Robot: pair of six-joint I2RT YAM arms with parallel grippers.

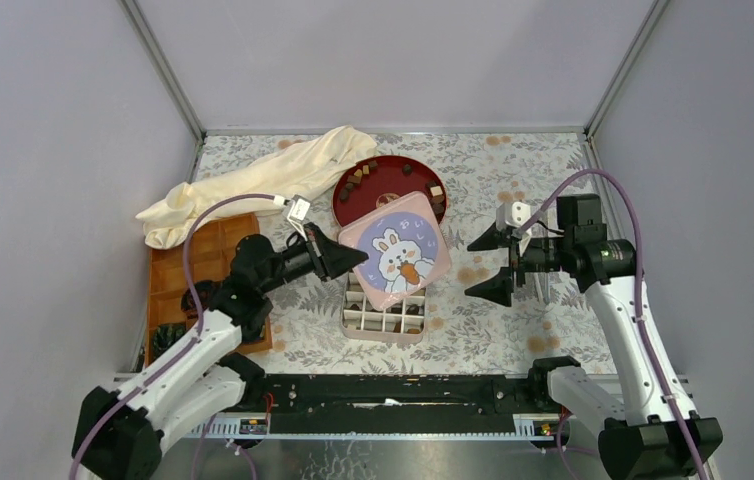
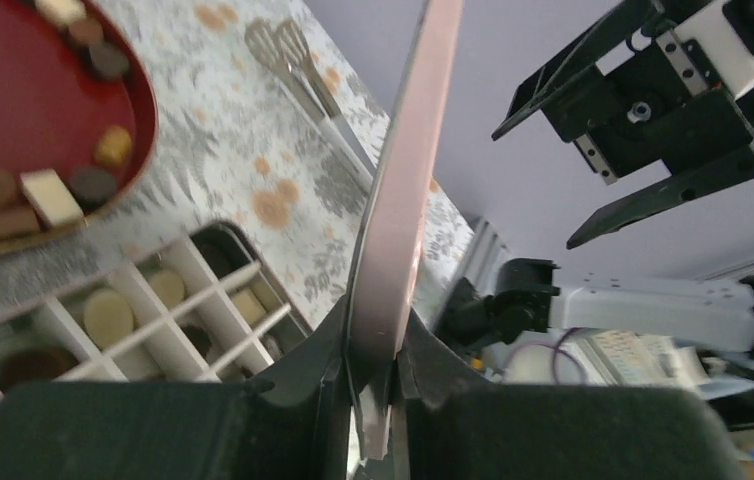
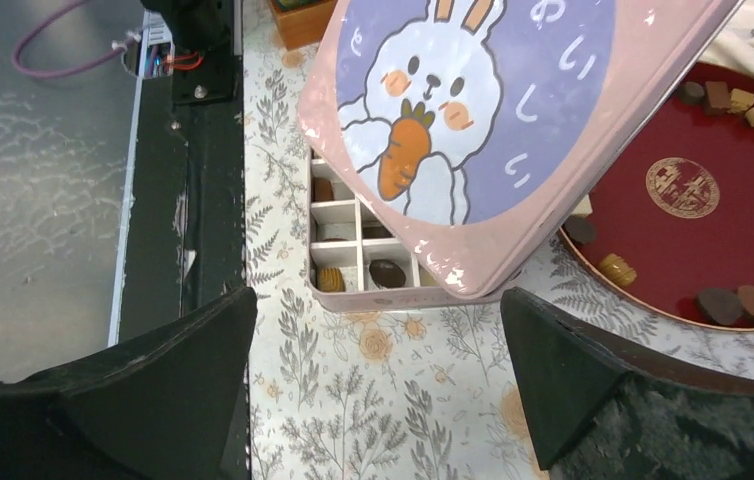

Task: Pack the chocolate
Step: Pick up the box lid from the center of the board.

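Left gripper: closed on the left edge of the pink rabbit lid, gripping the rim.
Lid: held tilted above the far part of the divided box, not seated on it.
Right gripper: jaws wide apart, empty, hovering just right of the box.
Chocolate: many pieces lie loose on the red plate, far of the box; others sit in box cells.
Done so far: several near cells hold one piece each, by both wrist views.
Left to do: judged, plate pieces need moving into cells, then the lid seated.
Hidden: far cells lie under the lid, so the filled count is unknown.
Unclear: whether the lid is going on or off cannot be told.
Cut off: the wooden tray at left sits partly behind the arm; a cloth lies beyond it.
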